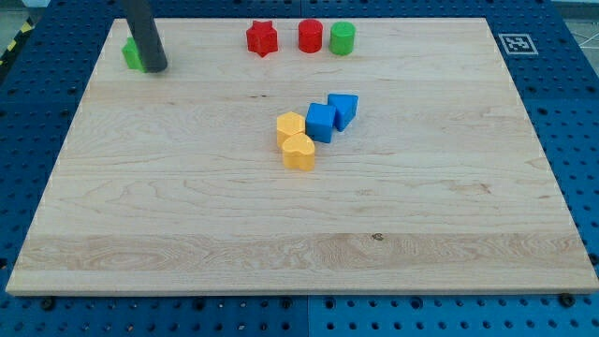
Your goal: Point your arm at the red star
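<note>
The red star (262, 38) lies near the view's top edge of the wooden board (187, 215), left of centre. My tip (155, 68) is at the view's top left, touching the right side of a green block (133, 53) that the rod partly hides. The tip stands well to the left of the red star, with bare board between them.
A red cylinder (310, 36) and a green cylinder (342, 38) stand just right of the star. Mid-board lie a yellow hexagonal block (291, 127), a yellow heart (299, 151), a blue cube (321, 122) and a blue triangular block (343, 109), clustered together.
</note>
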